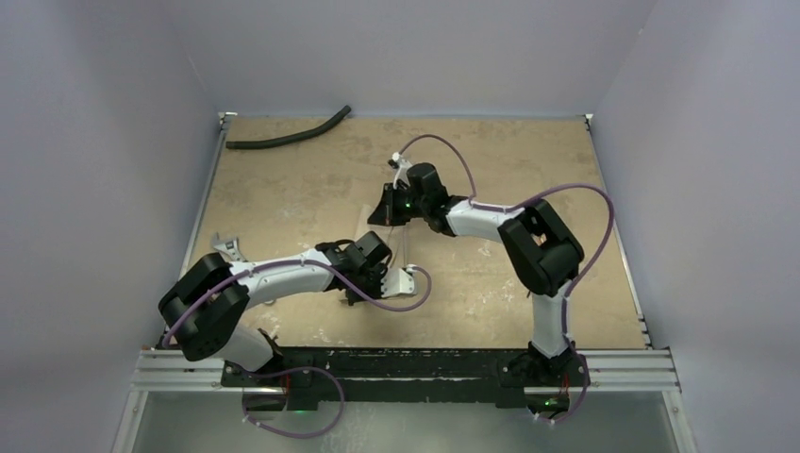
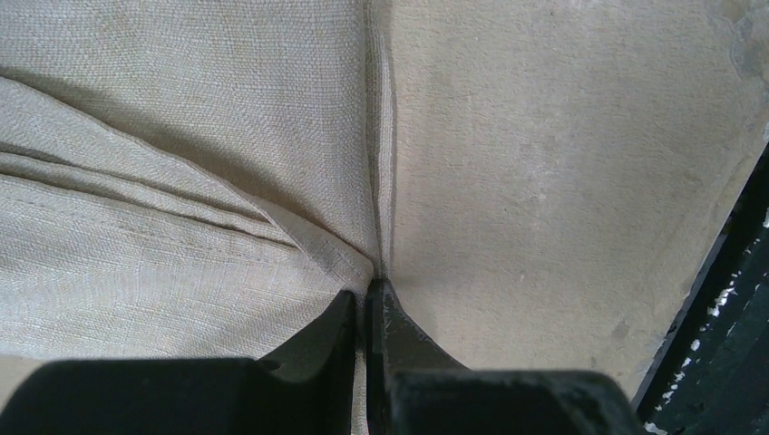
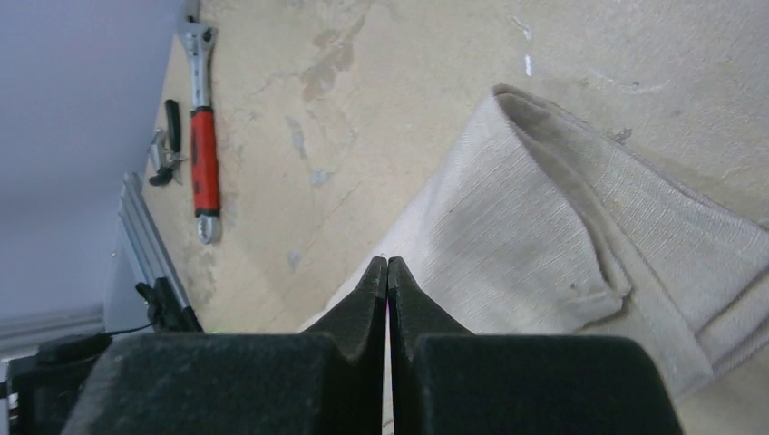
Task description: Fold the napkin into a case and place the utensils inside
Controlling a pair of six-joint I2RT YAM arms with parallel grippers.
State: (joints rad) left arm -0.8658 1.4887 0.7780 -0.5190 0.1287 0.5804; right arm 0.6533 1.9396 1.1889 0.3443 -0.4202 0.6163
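The napkin point(image 2: 181, 136) is a beige cloth lying partly folded, with creases running into my left gripper point(image 2: 370, 288). That gripper is shut on the napkin's hemmed edge, and cloth shows between its fingers. In the right wrist view the napkin point(image 3: 544, 217) lies doubled over on the table. My right gripper point(image 3: 387, 263) is shut with its tips at the cloth's left edge; I cannot tell if it pinches any cloth. From above, the left gripper point(image 1: 357, 294) is near the table's front and the right gripper point(image 1: 387, 215) is farther back. The utensils are not clearly visible.
A red-handled wrench point(image 3: 204, 154) lies near the table's left side, with small dark and grey pieces point(image 3: 165, 149) beside it. A long black hose point(image 1: 288, 138) curves along the back left. The table's dark front rail point(image 2: 725, 299) is close to the left gripper.
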